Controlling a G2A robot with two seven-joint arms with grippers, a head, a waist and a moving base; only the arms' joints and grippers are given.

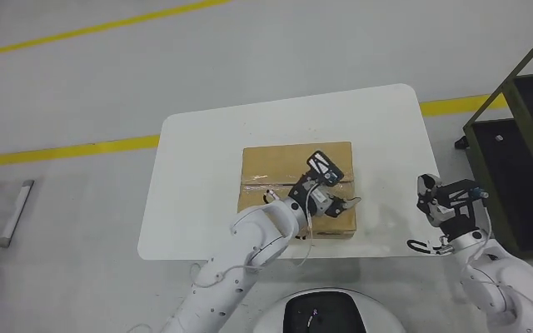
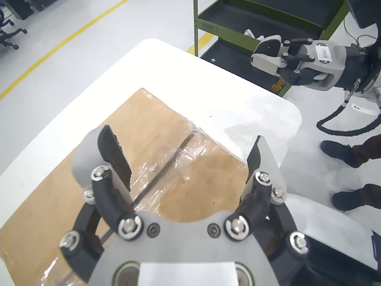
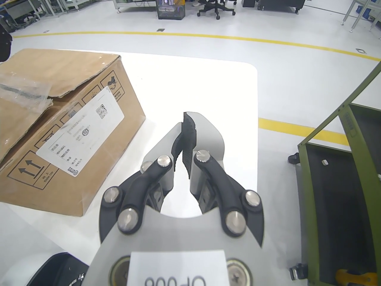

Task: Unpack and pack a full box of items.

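One cardboard box [image 1: 266,166] sits mid-way on the one white table [image 1: 200,175], left gripper [image 2: 183,138] spread wide over its taped seam, right gripper [image 3: 188,126] pinched closed by the table's right edge, one green cart [image 1: 500,158] beyond, yellow-lined grey floor around.
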